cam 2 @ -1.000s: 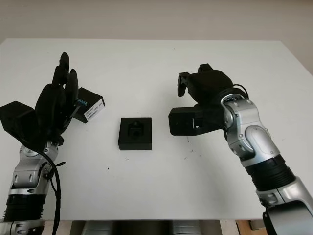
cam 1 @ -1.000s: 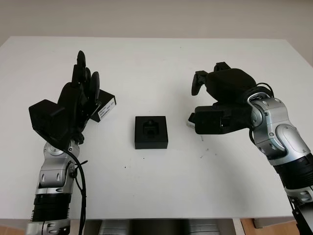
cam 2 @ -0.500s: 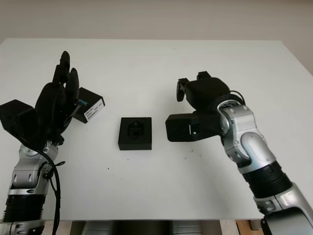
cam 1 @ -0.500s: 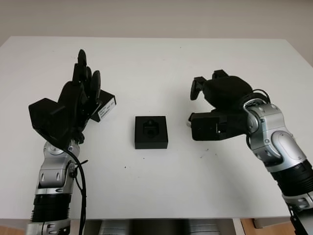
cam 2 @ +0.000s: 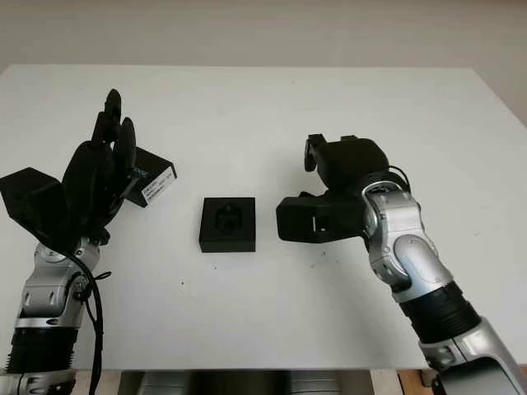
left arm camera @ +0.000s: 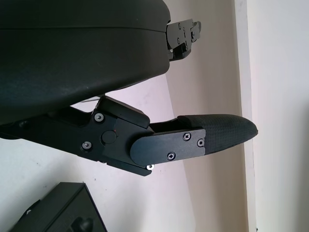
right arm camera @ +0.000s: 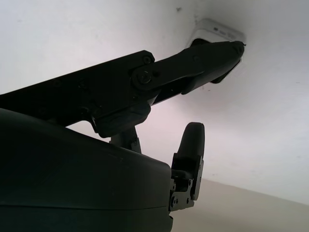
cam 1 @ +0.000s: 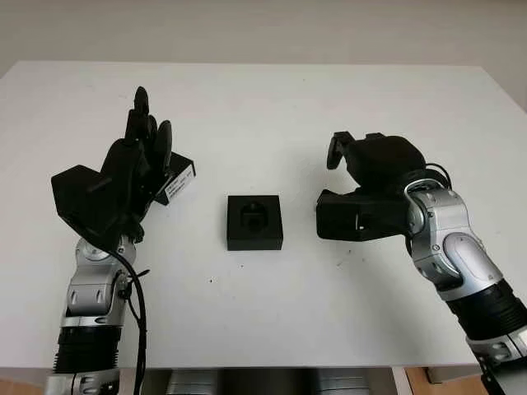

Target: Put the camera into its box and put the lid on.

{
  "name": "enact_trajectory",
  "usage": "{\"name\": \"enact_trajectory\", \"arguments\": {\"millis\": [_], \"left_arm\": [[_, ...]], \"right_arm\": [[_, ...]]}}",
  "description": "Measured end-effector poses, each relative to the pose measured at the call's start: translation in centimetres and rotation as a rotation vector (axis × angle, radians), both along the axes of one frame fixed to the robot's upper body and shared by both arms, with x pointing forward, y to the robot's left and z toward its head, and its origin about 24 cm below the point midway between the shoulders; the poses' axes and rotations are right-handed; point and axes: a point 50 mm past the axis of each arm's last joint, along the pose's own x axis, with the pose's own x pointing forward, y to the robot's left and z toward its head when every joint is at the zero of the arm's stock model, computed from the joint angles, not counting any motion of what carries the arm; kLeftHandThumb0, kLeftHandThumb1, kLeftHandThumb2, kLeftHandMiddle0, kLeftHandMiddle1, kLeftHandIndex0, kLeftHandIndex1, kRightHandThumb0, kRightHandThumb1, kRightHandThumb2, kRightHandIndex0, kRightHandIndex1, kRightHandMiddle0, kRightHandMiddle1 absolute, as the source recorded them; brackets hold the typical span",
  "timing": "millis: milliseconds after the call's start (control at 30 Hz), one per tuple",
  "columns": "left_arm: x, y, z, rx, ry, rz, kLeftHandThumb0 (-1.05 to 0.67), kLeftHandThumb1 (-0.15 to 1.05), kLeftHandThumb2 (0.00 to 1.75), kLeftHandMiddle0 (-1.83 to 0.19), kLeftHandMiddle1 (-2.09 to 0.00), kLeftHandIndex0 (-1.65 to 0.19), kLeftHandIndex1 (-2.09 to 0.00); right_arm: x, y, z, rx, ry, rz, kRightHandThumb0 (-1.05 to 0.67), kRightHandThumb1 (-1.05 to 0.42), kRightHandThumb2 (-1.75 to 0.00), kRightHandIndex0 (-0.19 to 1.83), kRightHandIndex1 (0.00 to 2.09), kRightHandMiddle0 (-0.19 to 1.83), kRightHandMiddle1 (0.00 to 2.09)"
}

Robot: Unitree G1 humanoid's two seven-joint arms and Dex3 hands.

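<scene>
The box [cam 1: 254, 222] sits open at the frame centre, something dark inside, perhaps the camera. The lid [cam 1: 174, 180] lies at its left, not on. Left hand [cam 1: 136, 160] hovers open there; right hand [cam 1: 370, 160] holds nothing, fingers partly curled, with a small white object [right arm camera: 216, 33] under its fingertip.

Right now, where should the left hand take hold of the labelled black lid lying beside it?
Probably from above, pinching across two opposite side walls. The lid lies flat on the table, so no finger can get under it, and it looks shallow. It sits skewed, with its white-labelled edge turned toward the box, so the open left hand, raised beside it, would need to turn to match.
</scene>
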Motion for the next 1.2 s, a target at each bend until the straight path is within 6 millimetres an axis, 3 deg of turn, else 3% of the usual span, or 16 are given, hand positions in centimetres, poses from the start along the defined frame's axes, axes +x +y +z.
{"name": "enact_trajectory", "arguments": {"millis": [67, 133, 233, 533, 600, 667, 733, 867, 933, 1000, 1100, 1200], "left_arm": [[0.0, 0.0, 0.0, 0.002, -0.005, -0.006, -0.82, 1.05, 0.59, 0.19, 0.00, 0.19, 0.00], [0.0, -0.1, 0.1, 0.004, -0.009, -0.007, -0.82, 1.05, 0.59, 0.19, 0.00, 0.19, 0.00], [0.0, -0.1, 0.1, 0.005, -0.012, -0.007, -0.82, 1.05, 0.58, 0.19, 0.00, 0.19, 0.00], [0.0, -0.1, 0.2, 0.006, -0.021, -0.014, -0.83, 1.05, 0.57, 0.19, 0.00, 0.19, 0.00], [0.0, -0.1, 0.2, 0.006, -0.021, -0.013, -0.83, 1.05, 0.57, 0.19, 0.00, 0.19, 0.00], [0.0, -0.1, 0.2, 0.006, -0.020, -0.015, -0.83, 1.05, 0.57, 0.19, 0.00, 0.19, 0.00], [0.0, -0.1, 0.1, 0.006, -0.019, -0.015, -0.83, 1.05, 0.56, 0.19, 0.00, 0.19, 0.00], [0.0, -0.1, 0.1, 0.006, -0.019, -0.016, -0.82, 1.05, 0.57, 0.19, 0.00, 0.19, 0.00], [0.0, -0.1, 0.1, 0.007, -0.019, -0.013, -0.82, 1.05, 0.57, 0.19, 0.00, 0.19, 0.00], [0.0, -0.1, 0.1, 0.007, -0.019, -0.012, -0.82, 1.05, 0.56, 0.19, 0.00, 0.19, 0.00], [0.0, -0.1, 0.2, 0.007, -0.021, -0.014, -0.82, 1.05, 0.56, 0.19, 0.00, 0.19, 0.00], [-0.1, -0.1, 0.2, 0.009, -0.030, -0.018, -0.82, 1.05, 0.56, 0.19, 0.00, 0.19, 0.00]], "right_arm": [[0.0, -0.1, -0.1, -0.009, 0.000, -0.006, -0.89, -1.05, -0.12, 0.22, 2.09, 0.00, 1.42], [-0.1, -0.1, -0.2, -0.016, -0.002, -0.009, -0.88, -1.05, -0.12, 0.23, 2.09, 0.00, 1.38], [-0.1, 0.0, -0.3, -0.047, -0.006, -0.017, -0.87, -1.05, -0.12, -0.01, 2.06, 0.01, 1.33], [-0.2, 0.3, -0.6, -0.055, 0.008, -0.041, -0.87, -1.05, -0.11, 0.07, 2.03, 0.01, 1.12], [-0.2, 0.4, -0.7, -0.068, 0.007, -0.041, -0.88, -1.05, -0.12, 0.04, 2.07, -0.05, 1.48], [-0.1, 0.5, -0.8, -0.058, 0.009, -0.039, -0.87, -1.05, -0.10, 0.05, 2.05, -0.07, 1.51], [-0.1, 0.8, -0.9, -0.044, -0.001, -0.032, -0.88, -1.05, -0.11, 0.05, 1.92, -0.01, 1.35], [0.0, 1.0, -1.3, -0.022, 0.025, -0.043, -0.85, -1.05, -0.08, 0.07, 1.43, 0.06, 0.92], [0.0, 1.2, -1.4, -0.024, 0.026, -0.039, -0.86, -1.05, -0.07, 0.13, 1.47, 0.14, 0.78], [0.0, 1.3, -1.5, -0.042, 0.023, -0.038, -0.87, -1.05, -0.09, 0.11, 1.76, 0.15, 0.69], [-0.1, 1.5, -1.6, -0.064, 0.021, -0.036, -0.85, -1.05, -0.08, 0.17, 1.83, 0.18, 0.61], [-0.1, 1.5, -1.6, -0.064, 0.022, -0.034, -0.82, -1.05, -0.08, 0.20, 1.96, 0.17, 0.72]]}}
